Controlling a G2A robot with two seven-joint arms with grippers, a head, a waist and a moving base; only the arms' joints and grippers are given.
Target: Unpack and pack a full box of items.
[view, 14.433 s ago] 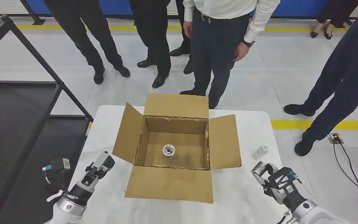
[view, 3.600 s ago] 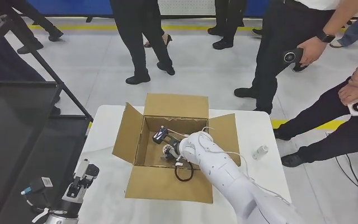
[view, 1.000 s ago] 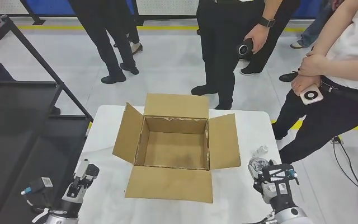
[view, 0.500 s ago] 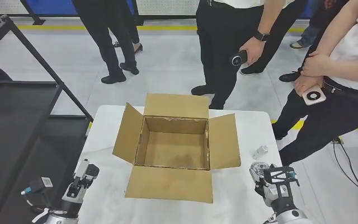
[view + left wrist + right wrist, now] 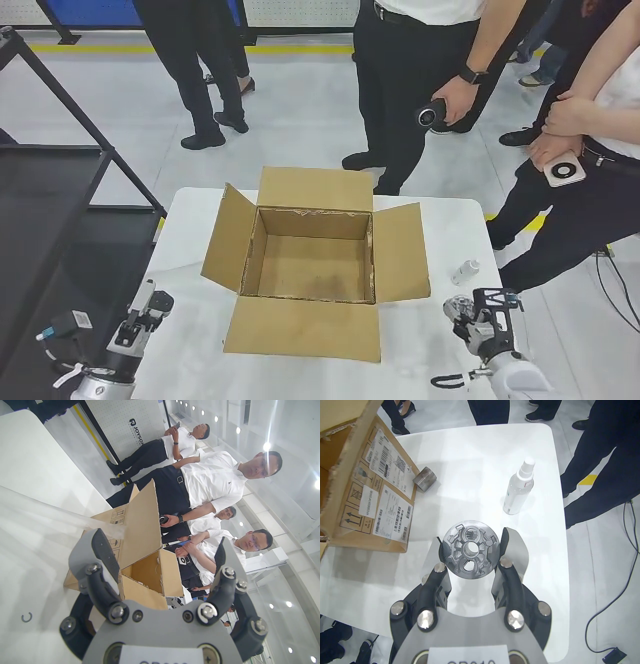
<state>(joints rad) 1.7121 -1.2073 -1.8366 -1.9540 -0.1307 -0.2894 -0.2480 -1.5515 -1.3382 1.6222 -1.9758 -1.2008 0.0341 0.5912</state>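
Note:
The open cardboard box [image 5: 310, 268] stands in the middle of the white table [image 5: 192, 215], its inside bare. My right gripper [image 5: 472, 550] is shut on a round grey metal part [image 5: 471, 552] with cut-outs, held over the table between the box's side flap [image 5: 373, 495] and the table's near right edge. In the top view that gripper [image 5: 468, 312] is at the near right of the box. My left gripper [image 5: 162, 552] is open with nothing between its fingers, at the near left corner [image 5: 141, 312], facing the box [image 5: 145, 530].
A small metal cylinder [image 5: 425, 478] lies against the box's right flap. A clear spray bottle [image 5: 518, 487] stands near the table's right edge [image 5: 465, 271]. A small C-shaped ring [image 5: 26, 617] lies on the table by the left gripper. People stand around the far and right sides.
The right gripper has sunk a little and turned, keeping the metal part. The left arm has shifted a little to the side.

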